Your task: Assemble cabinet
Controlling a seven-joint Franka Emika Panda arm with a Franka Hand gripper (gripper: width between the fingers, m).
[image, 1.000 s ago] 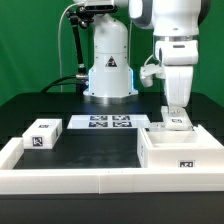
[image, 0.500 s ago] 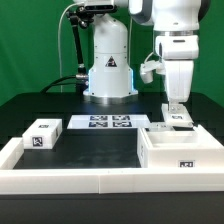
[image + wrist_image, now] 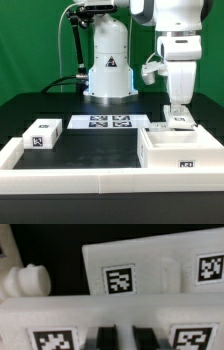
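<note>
exterior view's right: cabinet [image 3: 180, 150] | exterior view's left: small block [image 3: 42, 134] | between, farther back: marker board [image 3: 110, 123]

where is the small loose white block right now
In the exterior view, the small white block sits at the exterior view's left, just beside the marker board and well apart from the cabinet.

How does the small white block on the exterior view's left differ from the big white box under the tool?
Size: the small block is far smaller than the cabinet. Place: the small block sits alone at the exterior view's left; the cabinet sits at the right, directly beneath the tool. Pose: the small block is turned at an angle; the cabinet lies square to the view. Both are white and carry square black-and-white tags.
</note>
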